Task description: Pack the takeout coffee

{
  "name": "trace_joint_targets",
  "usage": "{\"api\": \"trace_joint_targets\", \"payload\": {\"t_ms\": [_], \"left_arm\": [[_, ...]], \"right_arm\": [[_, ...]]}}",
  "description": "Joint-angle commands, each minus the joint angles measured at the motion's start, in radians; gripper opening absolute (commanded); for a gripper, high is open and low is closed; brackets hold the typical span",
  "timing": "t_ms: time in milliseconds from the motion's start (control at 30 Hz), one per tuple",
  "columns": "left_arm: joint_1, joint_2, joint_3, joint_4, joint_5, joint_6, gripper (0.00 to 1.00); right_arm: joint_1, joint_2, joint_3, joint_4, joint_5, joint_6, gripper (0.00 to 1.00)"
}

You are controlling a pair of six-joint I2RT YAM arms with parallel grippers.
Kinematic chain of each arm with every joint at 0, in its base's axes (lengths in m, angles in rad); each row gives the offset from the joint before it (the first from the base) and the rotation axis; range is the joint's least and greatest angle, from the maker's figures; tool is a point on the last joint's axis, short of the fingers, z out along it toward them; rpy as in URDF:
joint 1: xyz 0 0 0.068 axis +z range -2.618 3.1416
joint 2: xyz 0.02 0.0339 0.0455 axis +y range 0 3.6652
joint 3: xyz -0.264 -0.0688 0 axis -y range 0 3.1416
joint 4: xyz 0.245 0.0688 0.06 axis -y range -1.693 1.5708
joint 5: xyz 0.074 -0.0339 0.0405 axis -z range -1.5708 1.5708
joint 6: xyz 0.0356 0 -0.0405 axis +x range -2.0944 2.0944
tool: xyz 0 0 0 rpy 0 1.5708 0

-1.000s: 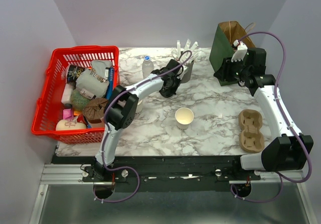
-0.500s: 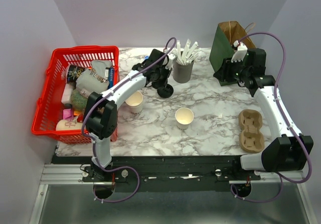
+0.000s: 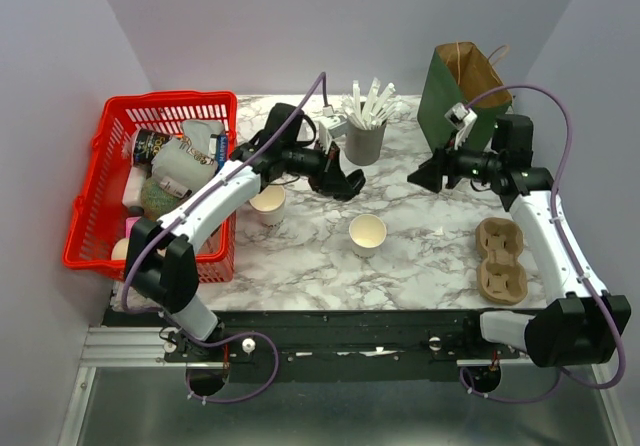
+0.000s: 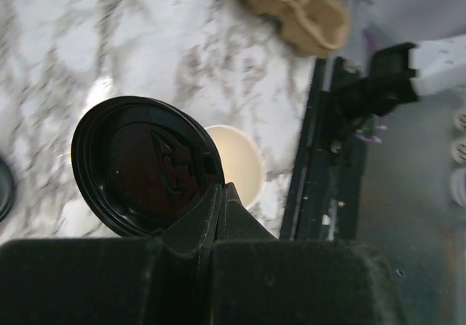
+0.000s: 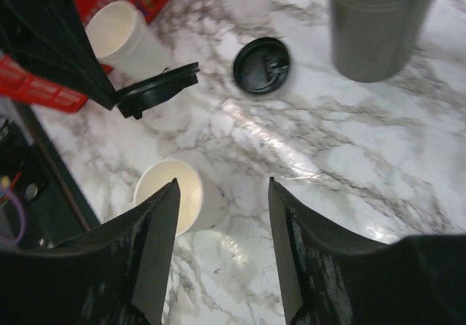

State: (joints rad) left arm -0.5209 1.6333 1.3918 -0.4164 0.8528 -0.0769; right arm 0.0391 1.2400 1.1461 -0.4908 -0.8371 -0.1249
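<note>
Our left claw (image 3: 346,182) is clenched on the rim of a tilted black lid (image 4: 142,166). The open cup (image 3: 367,234) stands on the counter (image 3: 430,256) near the claw, at its 5 o'clock, with nothing showing inside. Our right claw (image 5: 223,185) hangs spread, farther off between the cup's 1 and 2 o'clock. The cardboard carrier (image 3: 500,259) sits empty at the cup's 3 o'clock.

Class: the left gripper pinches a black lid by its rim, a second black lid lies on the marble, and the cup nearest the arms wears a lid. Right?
No: the cup nearest the arms is open, with no lid, as the top external view shows. The left gripper does pinch a black lid by its rim, and a second black lid lies on the marble.
</note>
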Motion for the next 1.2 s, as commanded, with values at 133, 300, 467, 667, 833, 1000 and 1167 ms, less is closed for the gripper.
{"api": "trace_joint_targets", "payload": {"t_ms": [133, 300, 467, 667, 833, 1000, 1167], "left_arm": [[-0.008, -0.069, -0.099, 0.073, 0.385, -0.032, 0.0], [-0.022, -0.06, -0.039, -0.252, 0.399, 0.254, 0.0], [-0.057, 0.011, 0.042, -0.541, 0.411, 0.5, 0.0], [-0.077, 0.112, 0.13, -0.634, 0.466, 0.557, 0.0], [-0.083, 0.178, 0.194, -0.592, 0.488, 0.5, 0.0], [-0.083, 0.191, 0.173, -0.42, 0.421, 0.333, 0.0], [-0.08, 0.175, 0.069, -0.09, 0.419, 0.006, 0.0]], "right_arm": [[0.01, -0.053, -0.1, -0.104, -0.299, -0.413, 0.73], [0.114, -0.057, -0.071, -0.348, -0.32, -0.866, 0.74], [0.197, -0.08, -0.118, -0.248, -0.266, -0.848, 0.75], [0.225, -0.071, -0.149, -0.114, -0.25, -0.717, 0.75], [0.223, -0.097, -0.183, -0.095, -0.188, -0.644, 0.75], [0.211, -0.158, -0.224, -0.029, -0.134, -0.414, 0.75], [0.2, -0.214, -0.304, 0.066, -0.08, -0.178, 0.75]]}}
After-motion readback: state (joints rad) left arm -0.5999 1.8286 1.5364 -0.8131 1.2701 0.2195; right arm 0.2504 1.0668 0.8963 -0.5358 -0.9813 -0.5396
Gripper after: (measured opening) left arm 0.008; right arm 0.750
